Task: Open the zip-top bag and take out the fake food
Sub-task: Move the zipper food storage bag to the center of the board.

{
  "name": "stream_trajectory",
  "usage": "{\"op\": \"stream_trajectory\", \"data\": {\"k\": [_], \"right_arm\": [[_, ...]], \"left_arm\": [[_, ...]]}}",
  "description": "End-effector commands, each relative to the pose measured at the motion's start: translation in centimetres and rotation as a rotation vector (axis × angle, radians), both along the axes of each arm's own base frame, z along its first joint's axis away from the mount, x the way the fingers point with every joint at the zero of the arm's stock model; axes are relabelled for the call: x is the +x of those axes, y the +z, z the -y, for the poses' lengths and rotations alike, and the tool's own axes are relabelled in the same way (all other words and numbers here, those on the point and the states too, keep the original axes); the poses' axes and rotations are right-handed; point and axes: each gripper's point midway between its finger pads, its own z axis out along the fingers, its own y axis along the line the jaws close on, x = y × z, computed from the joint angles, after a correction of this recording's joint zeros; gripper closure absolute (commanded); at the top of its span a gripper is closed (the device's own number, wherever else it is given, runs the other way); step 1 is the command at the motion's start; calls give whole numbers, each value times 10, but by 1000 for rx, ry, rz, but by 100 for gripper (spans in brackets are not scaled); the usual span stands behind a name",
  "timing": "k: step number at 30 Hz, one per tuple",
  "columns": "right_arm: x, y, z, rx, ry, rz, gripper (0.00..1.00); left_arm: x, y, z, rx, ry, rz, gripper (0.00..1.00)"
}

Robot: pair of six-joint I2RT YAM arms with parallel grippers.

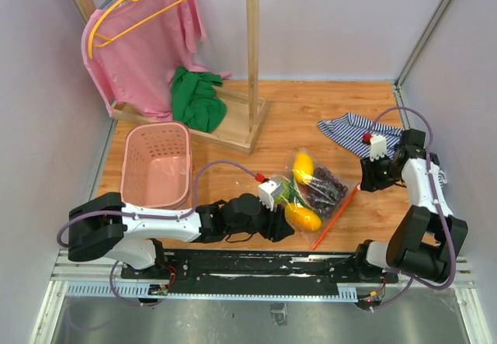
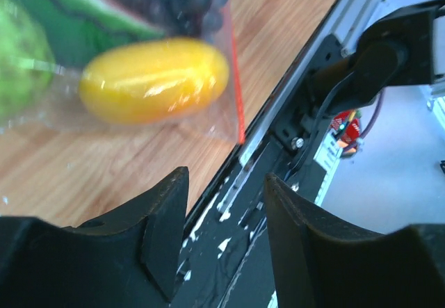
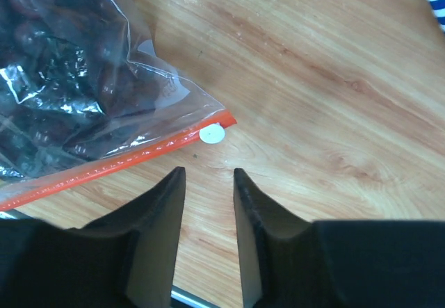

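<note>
Just ahead of the right pincer (image 3: 208,174) — the zip-top bag (image 3: 69,78), untouched.

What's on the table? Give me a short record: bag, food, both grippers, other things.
bag: clear, flat on the wooden table
zip strip: red-orange, on the edge toward the right arm
food: yellow fruit and grapes, inside the bag
left gripper: open, empty, beside the bag
right gripper: open, empty, near the zip strip's corner
others: pink basket, striped cloth

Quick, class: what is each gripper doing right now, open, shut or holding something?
Left gripper: open, holding nothing.
Right gripper: open, holding nothing.
</note>
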Motion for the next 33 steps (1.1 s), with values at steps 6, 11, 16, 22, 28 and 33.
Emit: {"op": "stream_trajectory", "data": {"k": [6, 11, 16, 22, 28, 33], "right_arm": [[-21, -35, -7, 75, 18, -212, 80], [-22, -47, -20, 85, 63, -274, 81], [-17, -42, -47, 167, 120, -279, 80], [-9, -31, -90, 241, 240, -257, 77], [-12, -17, -137, 347, 380, -269, 68], [-17, 8, -156, 438, 462, -231, 62]], "left_arm": [[7, -23, -2, -91, 200, -110, 32], [13, -28, 1, -132, 243, -136, 27], [25, -38, 7, -93, 282, -92, 28], [56, -42, 1, -46, 320, -56, 28], [88, -29, -15, -14, 370, 19, 26], [98, -11, -37, 40, 403, 103, 26]]}}
